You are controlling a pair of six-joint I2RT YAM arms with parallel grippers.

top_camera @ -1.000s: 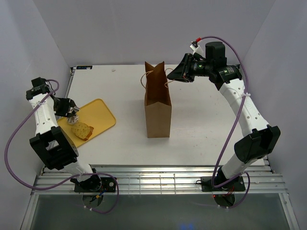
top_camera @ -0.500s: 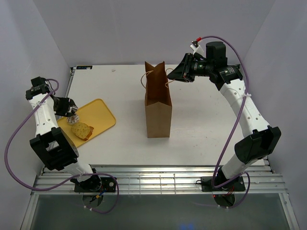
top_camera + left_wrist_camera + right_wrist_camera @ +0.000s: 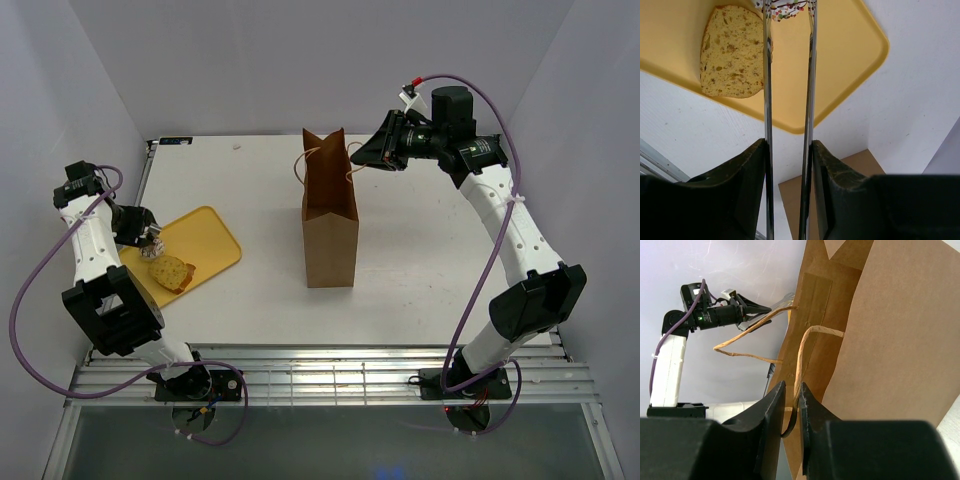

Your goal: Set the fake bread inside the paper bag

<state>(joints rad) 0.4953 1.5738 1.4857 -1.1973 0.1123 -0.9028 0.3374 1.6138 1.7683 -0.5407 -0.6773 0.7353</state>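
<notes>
Currently: bread slice (image 3: 172,272) not yet in paper bag (image 3: 328,225)

Left pincer (image 3: 153,240) is clamped on a small sprinkled piece (image 3: 785,7) over the yellow tray (image 3: 215,235). The slice lies flat on the tray just beside it. Right pincer (image 3: 792,390) is closed on one bag handle (image 3: 800,360). The bag stands upright mid-counter (image 3: 420,270).

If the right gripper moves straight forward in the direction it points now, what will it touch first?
Most likely the paper bag. The right gripper, jaws shut on one handle, points at the bag's upper wall, which seems very near.
</notes>
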